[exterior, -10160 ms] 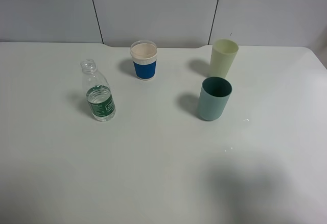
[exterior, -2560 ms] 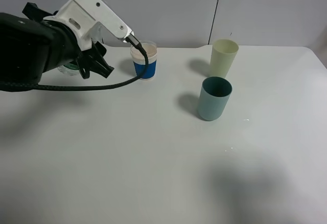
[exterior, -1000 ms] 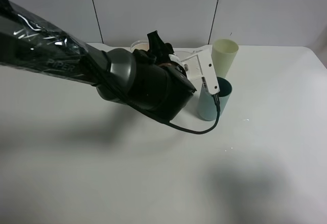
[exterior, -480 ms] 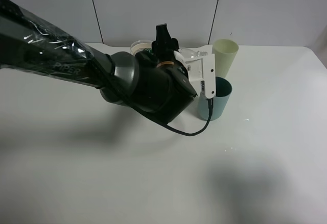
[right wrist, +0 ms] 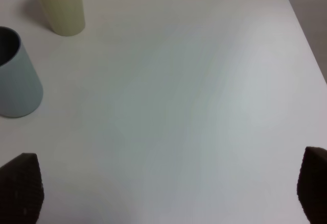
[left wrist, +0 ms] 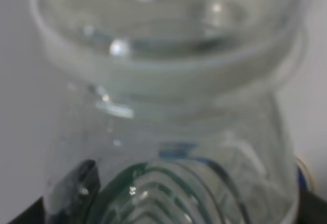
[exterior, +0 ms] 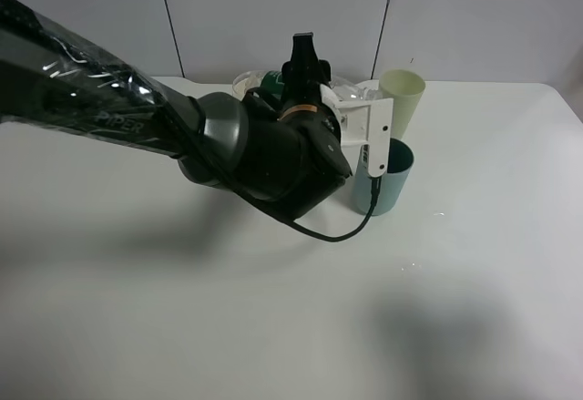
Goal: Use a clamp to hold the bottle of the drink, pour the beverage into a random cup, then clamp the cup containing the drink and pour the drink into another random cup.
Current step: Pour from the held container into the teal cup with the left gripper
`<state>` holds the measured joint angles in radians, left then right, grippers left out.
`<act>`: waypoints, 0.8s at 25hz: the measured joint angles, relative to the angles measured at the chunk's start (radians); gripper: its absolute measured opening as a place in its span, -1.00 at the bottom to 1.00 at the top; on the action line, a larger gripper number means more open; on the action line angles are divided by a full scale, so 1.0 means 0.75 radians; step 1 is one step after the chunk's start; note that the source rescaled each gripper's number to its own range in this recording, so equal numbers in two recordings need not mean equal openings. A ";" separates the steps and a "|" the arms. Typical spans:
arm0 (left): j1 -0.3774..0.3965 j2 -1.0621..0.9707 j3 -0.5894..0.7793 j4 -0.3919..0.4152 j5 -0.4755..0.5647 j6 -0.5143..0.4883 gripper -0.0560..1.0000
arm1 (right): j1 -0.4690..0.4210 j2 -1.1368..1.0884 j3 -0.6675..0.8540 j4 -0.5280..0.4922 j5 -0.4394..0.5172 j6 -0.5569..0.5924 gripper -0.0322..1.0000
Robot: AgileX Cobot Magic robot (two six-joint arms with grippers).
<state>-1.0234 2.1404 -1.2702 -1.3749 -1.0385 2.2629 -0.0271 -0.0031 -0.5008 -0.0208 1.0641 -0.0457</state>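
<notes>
My left gripper (exterior: 305, 70) is shut on the clear water bottle (exterior: 344, 92), whose green label (exterior: 271, 77) shows beside the fingers. It holds the bottle in the air, tipped over on its side, with the mouth end above the teal cup (exterior: 390, 181). In the left wrist view the bottle (left wrist: 168, 106) fills the frame, mouth ring nearest the camera. A pale yellow cup (exterior: 401, 99) stands behind the teal one. The blue-sleeved cup is mostly hidden behind the arm; only its rim (exterior: 242, 79) shows. My right gripper (right wrist: 167, 191) is open and empty above the table, with the teal cup (right wrist: 15, 81) and yellow cup (right wrist: 59, 4) ahead of it.
The white table (exterior: 474, 282) has a right edge (right wrist: 301, 25) near my right gripper. My black left arm (exterior: 109, 99) stretches across the back left of the table, and a cable (exterior: 351, 227) hangs from the wrist.
My left gripper took the bottle from the table's left side and carried it to the teal cup. In the last second the wrist has rolled and tipped the bottle further over.
</notes>
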 joint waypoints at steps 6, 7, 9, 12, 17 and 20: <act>0.000 0.000 0.000 0.077 0.000 0.041 -0.75 | 0.000 0.000 0.000 0.000 0.000 0.000 1.00; 0.000 0.000 0.000 0.087 -0.002 0.045 -0.75 | 0.000 0.000 0.000 0.000 0.000 0.000 1.00; 0.000 0.000 0.000 0.119 -0.018 0.079 -0.75 | 0.000 0.000 0.000 0.000 0.000 0.000 1.00; 0.000 0.000 0.000 0.135 -0.029 0.086 -0.75 | 0.000 0.000 0.000 0.000 0.000 0.000 1.00; 0.000 0.000 0.000 0.176 -0.044 0.108 -0.75 | 0.000 0.000 0.000 0.000 0.000 0.000 1.00; 0.000 0.000 0.000 0.198 -0.054 0.141 -0.75 | 0.000 0.000 0.000 0.000 0.000 0.000 1.00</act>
<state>-1.0234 2.1404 -1.2702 -1.2266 -1.0787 2.3689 -0.0271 -0.0031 -0.5008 -0.0208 1.0641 -0.0457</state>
